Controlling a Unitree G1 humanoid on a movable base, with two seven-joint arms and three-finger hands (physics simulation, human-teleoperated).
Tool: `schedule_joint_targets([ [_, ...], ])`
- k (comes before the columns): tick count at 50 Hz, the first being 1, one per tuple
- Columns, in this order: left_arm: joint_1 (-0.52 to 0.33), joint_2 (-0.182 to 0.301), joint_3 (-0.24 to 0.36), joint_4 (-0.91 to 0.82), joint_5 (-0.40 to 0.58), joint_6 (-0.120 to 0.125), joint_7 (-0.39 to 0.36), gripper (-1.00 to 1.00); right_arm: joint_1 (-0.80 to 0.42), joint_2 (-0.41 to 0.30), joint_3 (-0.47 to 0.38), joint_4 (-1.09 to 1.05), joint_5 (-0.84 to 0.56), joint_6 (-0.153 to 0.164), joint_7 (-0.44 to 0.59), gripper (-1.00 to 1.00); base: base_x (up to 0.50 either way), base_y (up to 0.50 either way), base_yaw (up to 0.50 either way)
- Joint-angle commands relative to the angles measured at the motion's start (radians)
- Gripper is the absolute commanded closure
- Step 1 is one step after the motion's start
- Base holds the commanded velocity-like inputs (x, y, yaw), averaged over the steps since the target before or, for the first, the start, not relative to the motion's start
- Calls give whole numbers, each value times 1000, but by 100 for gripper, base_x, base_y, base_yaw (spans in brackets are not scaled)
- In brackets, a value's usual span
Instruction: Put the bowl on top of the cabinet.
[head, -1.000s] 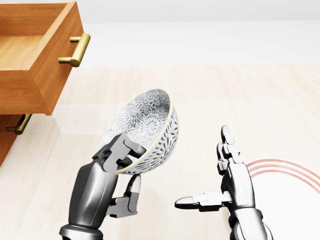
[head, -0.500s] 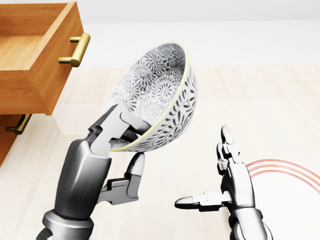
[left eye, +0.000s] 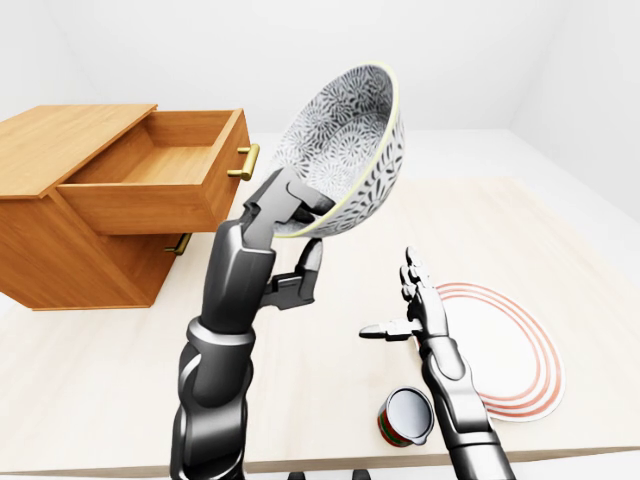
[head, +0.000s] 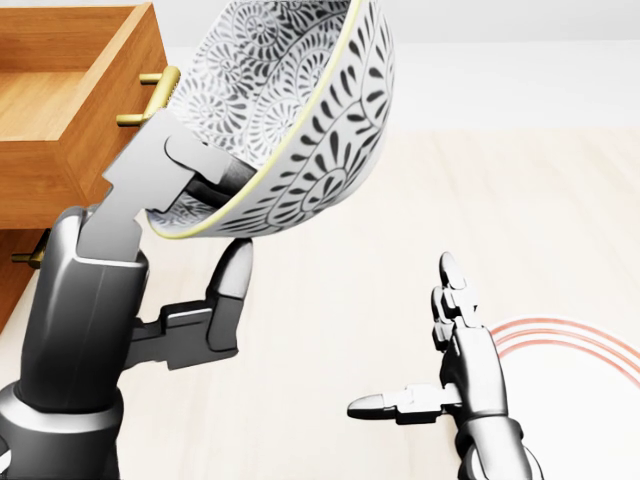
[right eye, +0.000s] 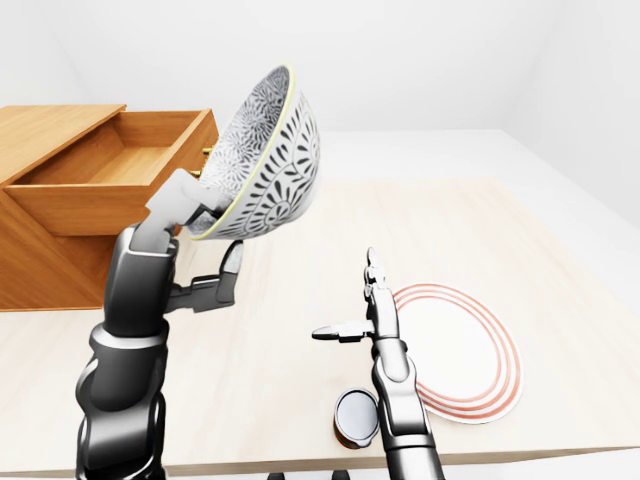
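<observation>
A white bowl (left eye: 345, 145) with a dark floral pattern and a pale yellow rim hangs tilted in the air, its opening turned toward the left of the left-eye view. My left hand (left eye: 290, 235) is shut on its lower rim, one finger inside and the thumb under the wall. The wooden cabinet (left eye: 60, 130) stands at the left, its top flat and bare, its upper drawer (left eye: 165, 175) pulled out. The bowl is level with the drawer's brass handle and to its right. My right hand (left eye: 405, 310) hovers open over the table, low and to the right.
A white plate (left eye: 505, 345) with red rings lies on the table at the right. A small red cup (left eye: 405, 415) stands near the table's bottom edge, just below my right hand. A second brass handle (head: 35, 250) shows under the open drawer.
My left arm has lifted the bowl upward and toward the cabinet; the bowl now fills the top of the head view. The right hand has stayed in place.
</observation>
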Motion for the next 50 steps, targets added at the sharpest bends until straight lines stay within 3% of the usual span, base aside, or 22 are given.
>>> schedule_joint_targets([
  [1, -113, 19, 78, -80, -41, 88, -32, 89, 4, 3, 6, -8, -6, 5, -2, -100, 0, 0, 0],
  [4, -161, 34, 109, -79, -58, 127, -36, 89, 3, 2, 5, -6, -5, 3, -1, -100, 0, 0, 0],
  [8, -188, 48, 121, -79, -71, 127, -34, 89, 3, 2, 5, -8, -5, 4, -1, -100, 0, 0, 0],
  [10, -241, 72, 159, -69, -97, 127, -32, 88, -1, 3, 6, -3, -6, 5, -2, -100, 0, 0, 0],
  [19, -297, 130, 211, -61, -145, 127, -11, 88, -2, 4, 7, 3, -7, 2, -2, -100, 0, 0, 0],
  [27, -404, 206, 277, -52, -205, 127, 10, 88, 1, 3, 7, -2, -6, 3, -1, -100, 0, 0, 0],
  [39, -462, 319, 351, 36, -287, 127, 72, 88, 2, 4, 8, -3, -7, 4, -1, -100, 0, 0, 0],
  [50, -484, 374, 386, 122, -327, 127, 117, 89, -1, 2, 5, 4, -6, 1, -2, -100, 0, 0, 0],
])
